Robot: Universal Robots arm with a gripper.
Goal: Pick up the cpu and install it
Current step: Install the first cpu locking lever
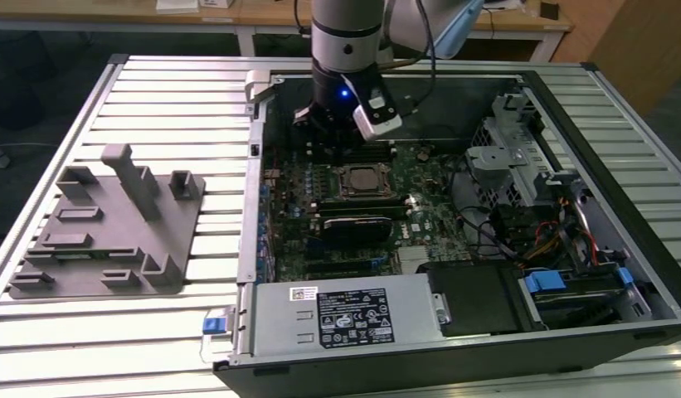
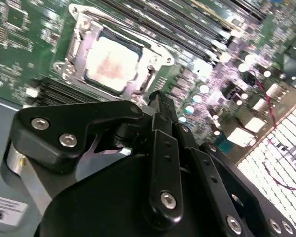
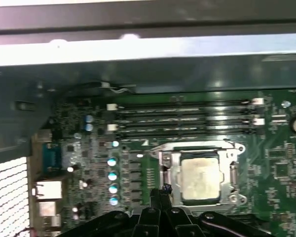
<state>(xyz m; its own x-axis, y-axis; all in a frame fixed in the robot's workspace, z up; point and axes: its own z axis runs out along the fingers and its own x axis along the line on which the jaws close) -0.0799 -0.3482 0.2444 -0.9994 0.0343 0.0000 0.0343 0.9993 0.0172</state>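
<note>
1. Nearest the camera in the exterior view, along the lower edge of the frame, a grey power supply box (image 1: 340, 317) with labels sits at the front of the open computer case (image 1: 605, 274).
2. Left of the case, a grey fixture plate (image 1: 102, 236) with raised blocks lies on the slatted metal table (image 1: 152, 99).
3. Further back, at the frame's centre, the green motherboard (image 1: 429, 228) lies flat in the case, and the cpu (image 1: 362, 177) sits in its metal socket frame (image 2: 75, 43); in both wrist views its pale, smudged top plate (image 3: 200, 177) shows inside that frame.
4. Just behind the socket, upper centre of the frame, the gripper (image 1: 338, 148) hangs on the arm (image 1: 346, 33) above the board, apart from the cpu.
5. Seen in the second wrist view, the black fingers (image 2: 160, 111) lie pressed together with nothing between them.
6. Past the socket in the first wrist view, four memory slots (image 3: 182, 116) run toward the case wall.
</note>
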